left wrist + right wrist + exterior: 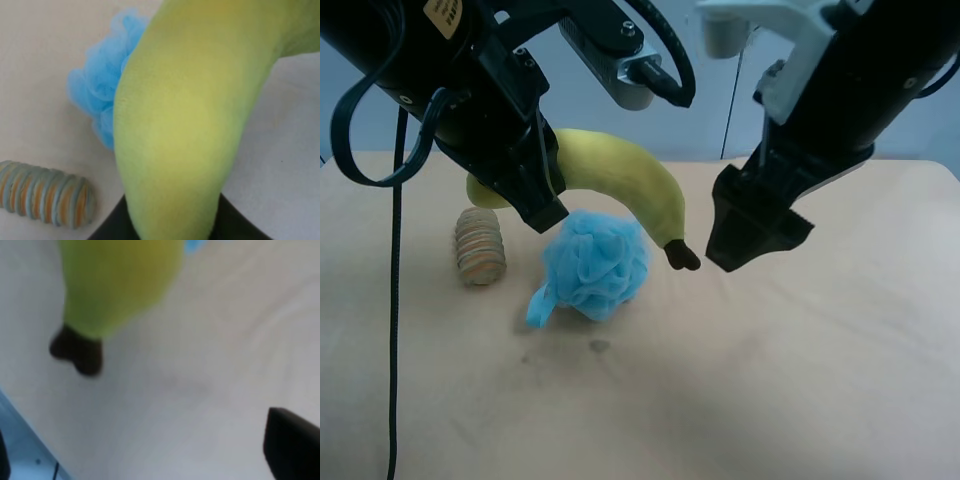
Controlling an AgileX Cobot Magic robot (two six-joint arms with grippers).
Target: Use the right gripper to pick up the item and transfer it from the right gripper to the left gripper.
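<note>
Plush banana [620, 180]: off the desk [770, 380], held in the air over the half nearer the wall-side edge. It arcs above the blue pouf [595, 265] and, as far as I can see, touches neither pouf nor desk.
Left gripper [535, 195]: clamped on the banana. The left wrist view shows yellow plush filling the gap between the black jaws. The grip sits toward the end away from the brown tip, so the longer part hangs free.
Right gripper [755, 243]: let go and empty. The right wrist view shows one finger [295, 445] at the frame edge with only bare desk between the jaws. It hangs just beside the banana's brown tip [681, 257], apart from it.
Step in hand: I judge this the tail of the handover. The banana's weight is on the left gripper alone and the right one is clear of it.
Task progress: pick-up and pass look done. What is left is parting the arms cleanly.
Next move needs: the right arm backs off toward its own side edge of the desk without brushing the tip. The left jaws hold their squeeze, because the plush is soft and the overhang could sag or twist in the grip.
Bystanders: the pouf lies on the desk under the banana, and the striped oval [480, 247] lies beside it toward the left-side edge. Neither is touched by a gripper.
Can't tell: how deep the plush sits in the left jaws, since the view is too close.
</note>
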